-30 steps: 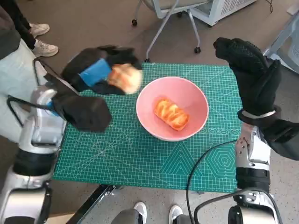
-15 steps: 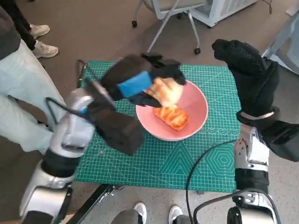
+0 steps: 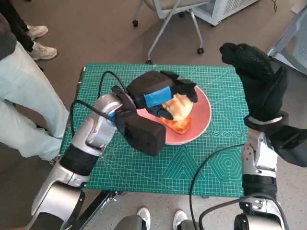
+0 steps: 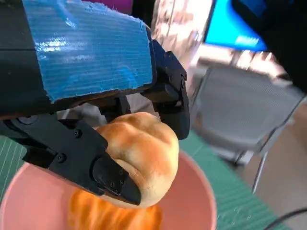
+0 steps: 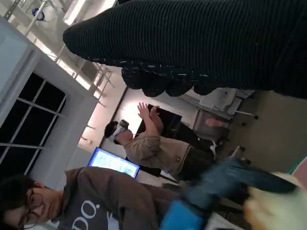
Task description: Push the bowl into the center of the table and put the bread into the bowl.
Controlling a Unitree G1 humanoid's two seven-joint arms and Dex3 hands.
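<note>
A pink bowl sits on the green mat in the middle of the table, with one golden bread lying inside it. My left hand grips a second pale bread roll just above the bowl's inside. The left wrist view shows the roll held between the black fingers, over the bowl and the other bread. My right hand is raised off the table at the right, fingers curled, with nothing in it; its glove spans the right wrist view.
The green cutting mat covers the table. A person's legs stand at the left and a chair base beyond the far edge. Two people show in the right wrist view. A black cable runs by my right arm.
My left hand has carried the roll from the mat's left side rightwards over the bowl and lowered it towards the bread inside. The right hand has stayed raised.
</note>
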